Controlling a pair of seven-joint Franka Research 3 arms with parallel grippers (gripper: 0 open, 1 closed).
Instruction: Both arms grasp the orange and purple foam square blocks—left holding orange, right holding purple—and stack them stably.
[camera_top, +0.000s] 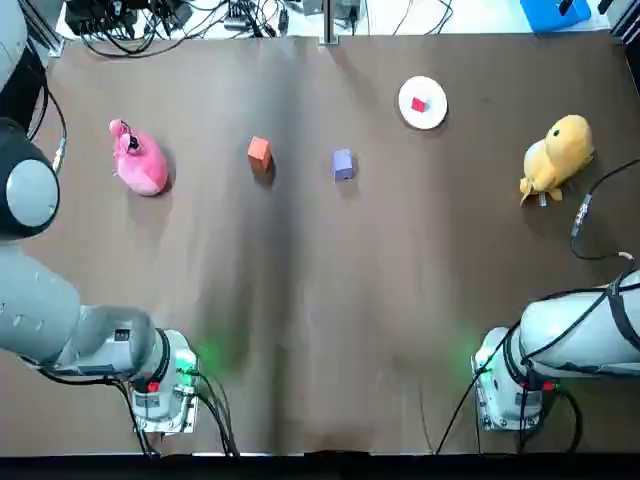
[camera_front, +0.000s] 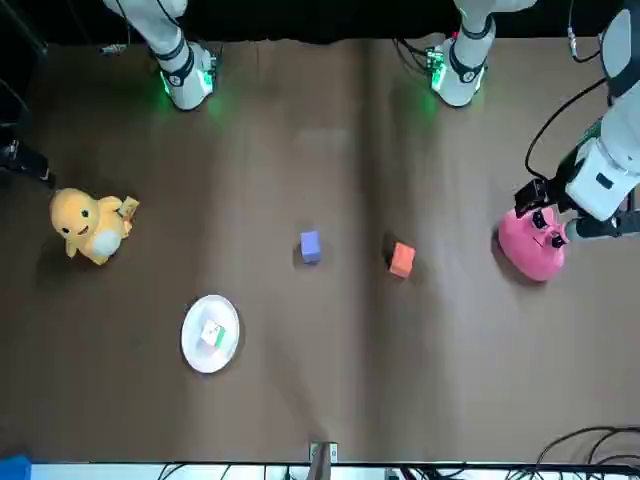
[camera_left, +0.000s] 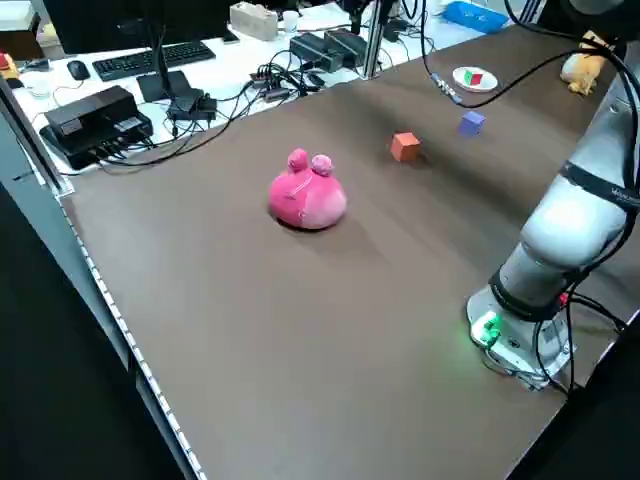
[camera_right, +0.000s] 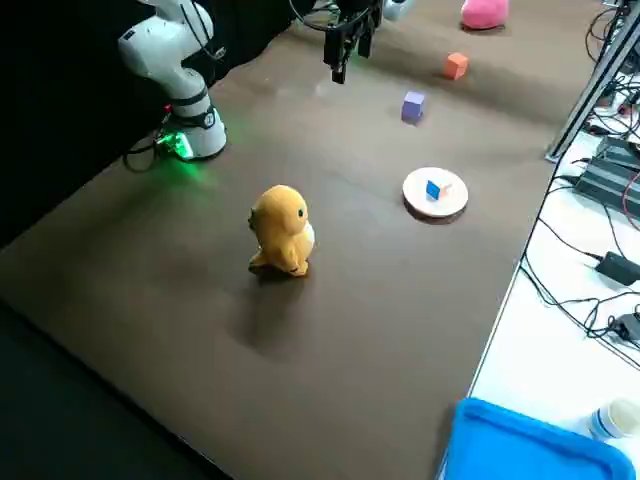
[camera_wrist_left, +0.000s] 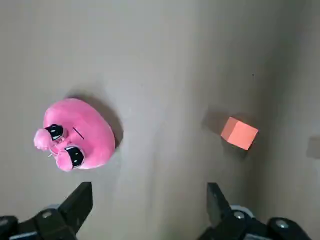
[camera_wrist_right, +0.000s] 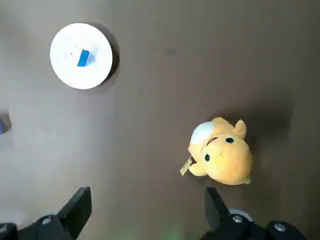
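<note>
Lying apart on the desk (camera_top: 320, 300), the orange block (camera_top: 259, 152) and the purple block (camera_top: 343, 164) were seen from overhead side by side with a gap between them, neither gripped nor stacked. A pink toy (camera_top: 140, 165) was placed well out on the left arm's side of orange. A plate (camera_top: 434, 115) and a yellow toy (camera_top: 556, 155) were placed on the right arm's side of purple.

From the front, the same gap was shown, and the left arm's wrist was found above the pink toy, well off orange.

From the left side, orange was seen beyond the pink toy and purple farther on, both flat on the desk.

From the right side, both blocks were shown untouched past the plate.

In the left wrist view, the left claw (camera_wrist_left: 148, 192) was spread wide and empty, high over the desk, with orange off to one side of its gap.

In the right wrist view, the right claw (camera_wrist_right: 147, 195) was likewise wide and empty, over the yellow toy and plate; only a sliver of purple was caught at the edge.

Nothing was judged done: both grasps and the stacking were left.
</note>
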